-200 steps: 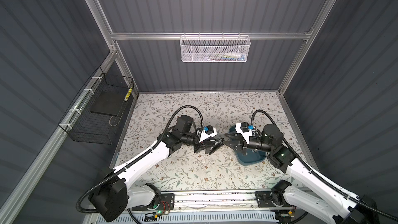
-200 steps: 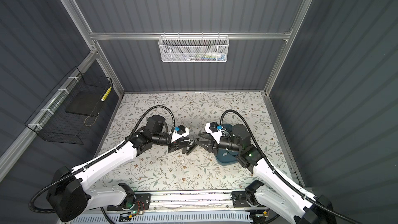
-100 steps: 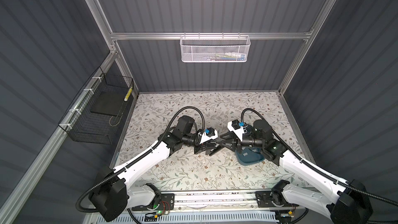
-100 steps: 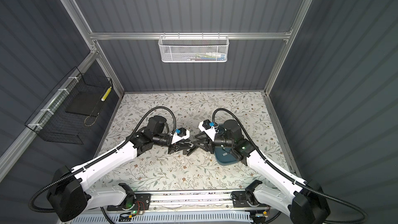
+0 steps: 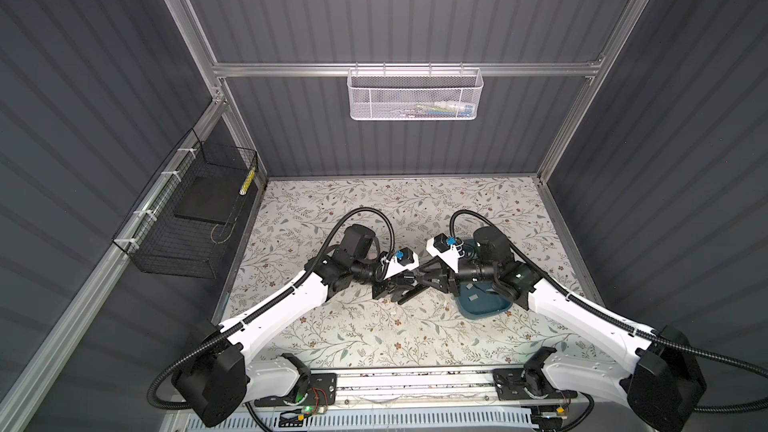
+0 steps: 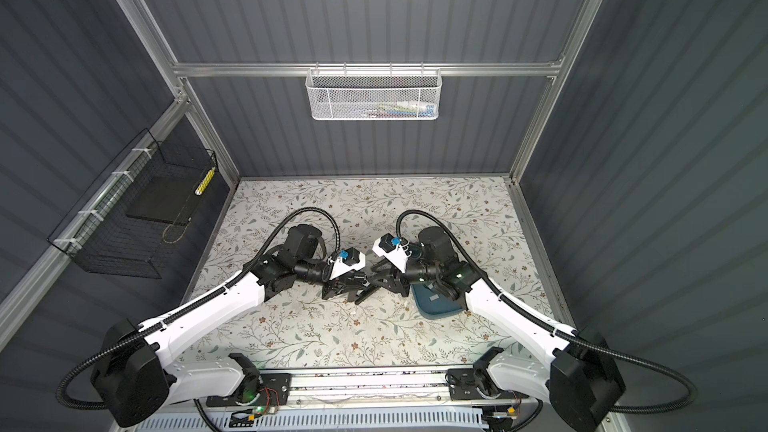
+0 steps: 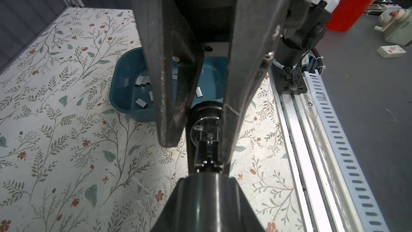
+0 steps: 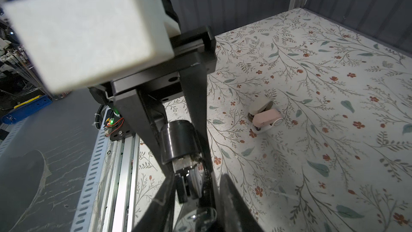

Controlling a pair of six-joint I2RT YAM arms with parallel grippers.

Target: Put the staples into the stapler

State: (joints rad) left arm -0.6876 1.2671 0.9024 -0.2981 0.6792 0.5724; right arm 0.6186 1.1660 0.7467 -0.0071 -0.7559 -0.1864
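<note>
1. Meeting tip to tip above the middle of the tabletop (image 5: 415,197), slightly toward its near edge, the left arm (image 5: 270,315) and right arm (image 5: 582,311) reach in from their own sides.
2. Between them is a small black stapler (image 7: 206,150), its shiny metal inner part exposed; it seems to be held clear of the flowered surface.
3. The left fingers (image 7: 189,208) are pressed almost together, pinching the stapler at one end.
4. The right fingers (image 7: 169,85) stand slightly apart on either side of the stapler; whether they press on it I cannot tell.
5. A silvery piece (image 8: 195,184) shows between the right fingers in the right wrist view; whether it is a strip of staples or the stapler's own rail I cannot tell.
6. The staples (image 7: 142,80) lie loose as short grey strips in a blue tray (image 5: 484,312), which rests on the tabletop right of centre, under the right arm; a few overlap in a small heap, others lie singly.
7. A pink stapler (image 8: 266,119) lies on the left part of the tabletop, well apart from both sets of fingers.
8. A white mesh basket (image 5: 415,95) hangs on the far wall (image 5: 395,14), and a black wire basket (image 5: 187,218) hangs on the left wall (image 5: 83,118).
</note>
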